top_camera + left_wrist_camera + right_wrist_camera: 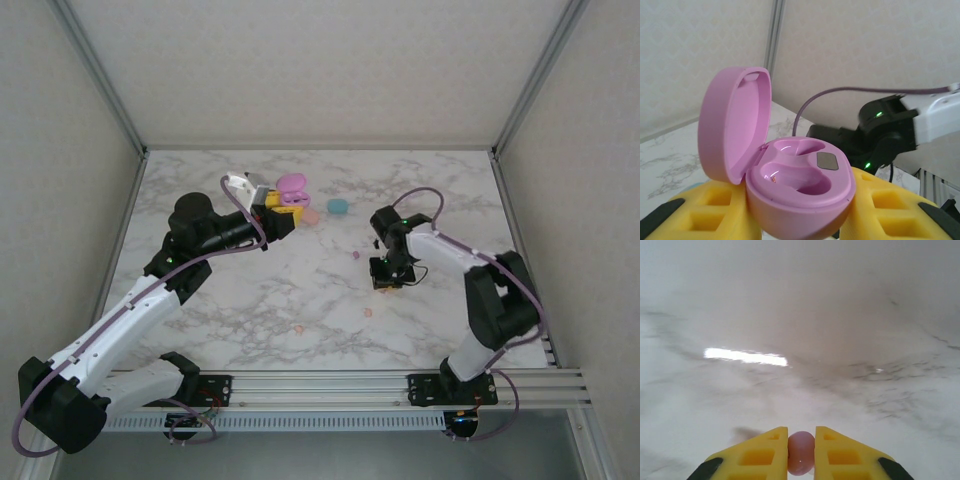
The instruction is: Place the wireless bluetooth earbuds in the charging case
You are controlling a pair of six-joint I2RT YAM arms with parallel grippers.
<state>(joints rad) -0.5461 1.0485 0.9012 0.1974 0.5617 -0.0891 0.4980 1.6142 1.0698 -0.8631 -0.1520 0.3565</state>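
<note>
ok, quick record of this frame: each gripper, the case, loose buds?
left gripper: shut on purple case
lid: open, both wells look empty
right gripper: shut on mauve earbud
loose on table: purple bud, orange-pink buds
other cases: peach case, teal case

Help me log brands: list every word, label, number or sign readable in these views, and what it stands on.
No readable text anywhere.
The open purple case in the left gripper: no lettering; the small grey patch inside it is blank.
The earbud in the right gripper: no marking visible.
The marble table: veining, no print.
</note>
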